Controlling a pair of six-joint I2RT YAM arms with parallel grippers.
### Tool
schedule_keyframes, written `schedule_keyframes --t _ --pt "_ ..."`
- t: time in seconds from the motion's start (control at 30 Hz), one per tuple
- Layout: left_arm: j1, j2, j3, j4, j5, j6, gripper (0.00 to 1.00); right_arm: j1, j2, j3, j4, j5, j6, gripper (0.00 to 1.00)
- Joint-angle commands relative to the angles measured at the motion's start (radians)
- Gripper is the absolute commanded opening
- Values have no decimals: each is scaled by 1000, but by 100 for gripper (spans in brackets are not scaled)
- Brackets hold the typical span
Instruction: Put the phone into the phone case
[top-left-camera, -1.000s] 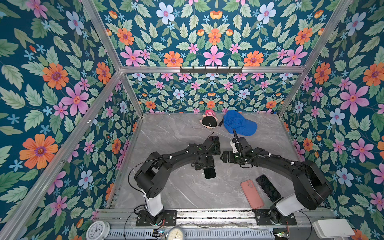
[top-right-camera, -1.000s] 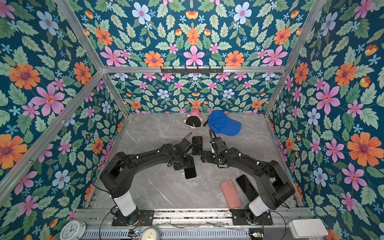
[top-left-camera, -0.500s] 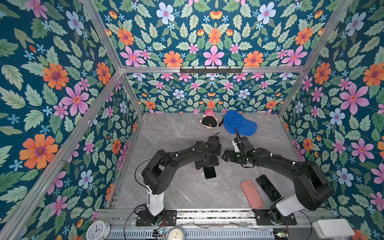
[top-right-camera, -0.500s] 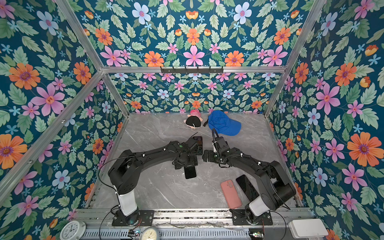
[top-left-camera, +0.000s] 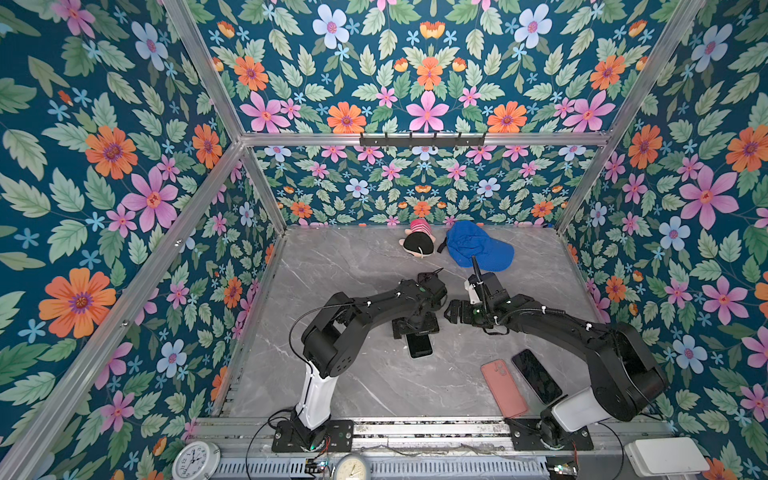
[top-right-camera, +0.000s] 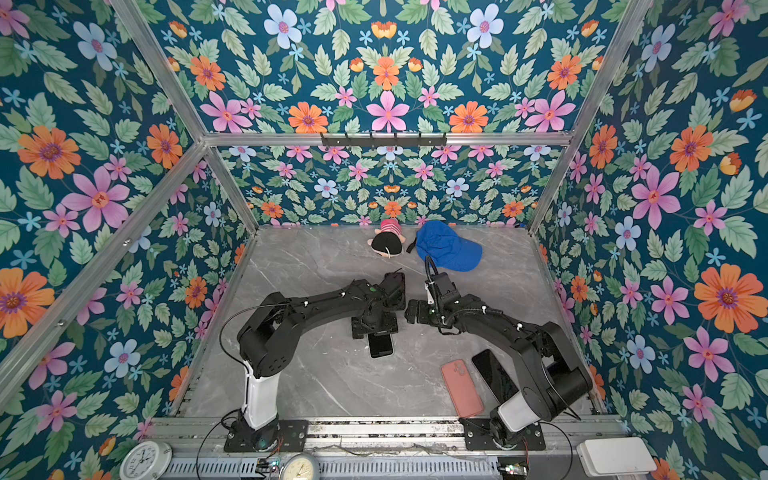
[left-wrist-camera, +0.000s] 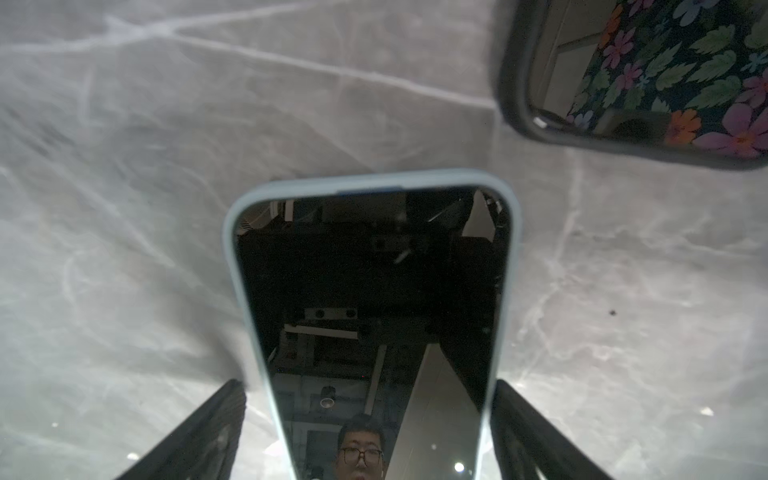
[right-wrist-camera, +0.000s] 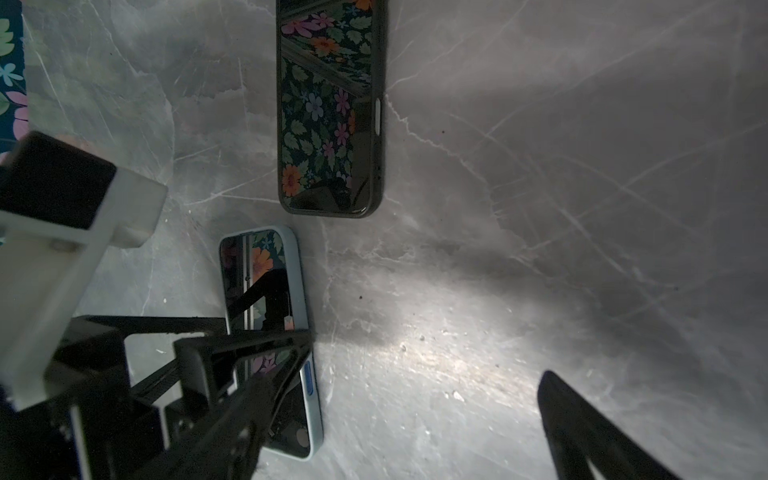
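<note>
One phone (left-wrist-camera: 374, 311) fills the pale-blue case (left-wrist-camera: 415, 179) (screen up), seemingly flush.

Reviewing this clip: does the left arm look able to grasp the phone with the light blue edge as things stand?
Probably yes. The left gripper hangs right over that phone, which lies flat. Its open jaws stand either side of the phone's long edges, and nothing lies between them.

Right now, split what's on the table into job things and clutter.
Job: phone in light-blue case, phone in dark case, pink case, bare black phone.
Clutter: blue cap, plush toy.
</note>
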Motion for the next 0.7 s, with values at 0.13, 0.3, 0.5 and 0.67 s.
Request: schedule_keyframes --t 0.13,0.3,0.5,0.67 --pt "-2 10 2 -13 19 12 83 1 3 4 -5 -5 -10 99" --pt "-6 4 -4 -8 21 16 74 1 5 2 0 -9 -7 99" --pt "-5 0 -5 -14 15 20 69 0 6 2 1 -12 -3 99" --pt "-4 -10 -3 -23 8 34 68 0 5 2 -5 -11 -4 99"
